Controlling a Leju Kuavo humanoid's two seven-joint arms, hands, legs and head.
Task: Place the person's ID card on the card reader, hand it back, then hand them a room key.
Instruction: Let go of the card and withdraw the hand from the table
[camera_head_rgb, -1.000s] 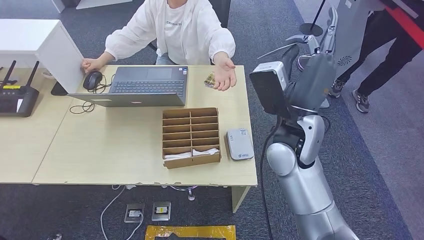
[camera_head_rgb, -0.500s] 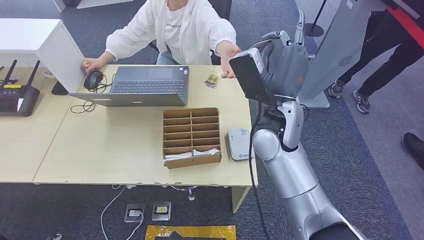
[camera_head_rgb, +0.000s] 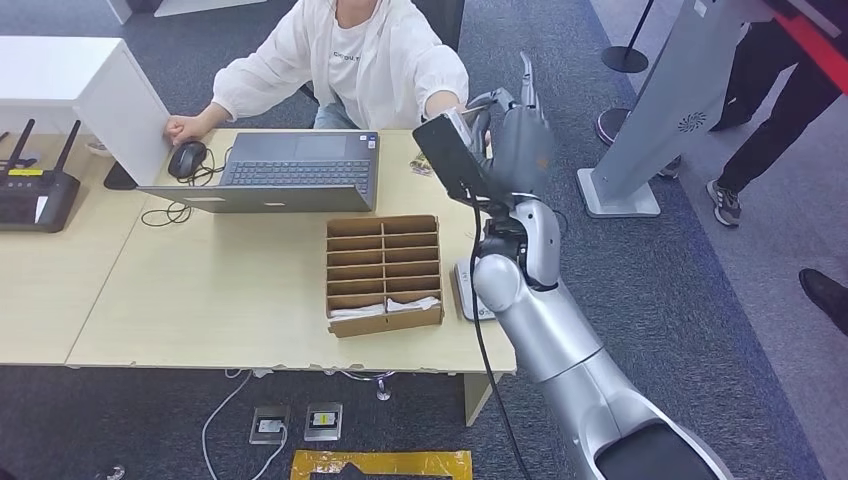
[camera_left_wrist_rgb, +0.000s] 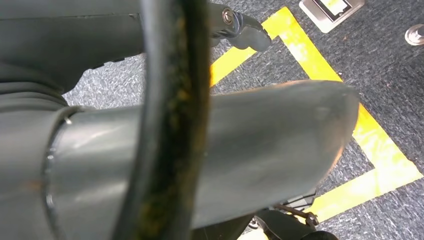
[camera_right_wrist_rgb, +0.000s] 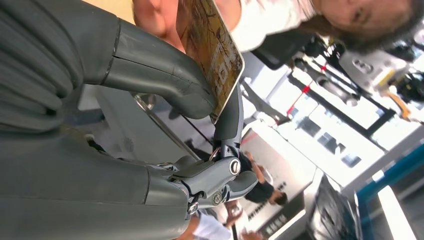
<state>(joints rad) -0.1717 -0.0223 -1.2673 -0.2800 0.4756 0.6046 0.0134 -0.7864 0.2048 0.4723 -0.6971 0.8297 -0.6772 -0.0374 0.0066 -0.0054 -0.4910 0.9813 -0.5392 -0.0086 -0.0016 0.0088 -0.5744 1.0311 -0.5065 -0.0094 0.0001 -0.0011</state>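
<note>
My right hand (camera_head_rgb: 519, 138) is raised over the desk's far right corner, next to the seated person's outstretched arm (camera_head_rgb: 446, 99). In the right wrist view my right hand (camera_right_wrist_rgb: 150, 75) pinches a gold patterned card (camera_right_wrist_rgb: 212, 49) between its thumb and a finger. The person's hand (camera_right_wrist_rgb: 152, 15) is right at the card's far end. The grey card reader (camera_head_rgb: 463, 292) lies on the desk, mostly hidden behind my right arm. My left hand (camera_left_wrist_rgb: 243, 27) hangs over the floor, and how its fingers lie is unclear.
A cardboard slotted box (camera_head_rgb: 383, 272) with white cards in its front row stands mid-desk. An open laptop (camera_head_rgb: 270, 172) and a mouse (camera_head_rgb: 186, 158) are in front of the person. A router (camera_head_rgb: 35, 195) sits far left. Another person's legs (camera_head_rgb: 760, 120) and a grey stand (camera_head_rgb: 650, 130) are on the right.
My right arm has swung left and forward, bringing the hand from beside the desk up to the person's hand. The person's hand has risen to meet it.
</note>
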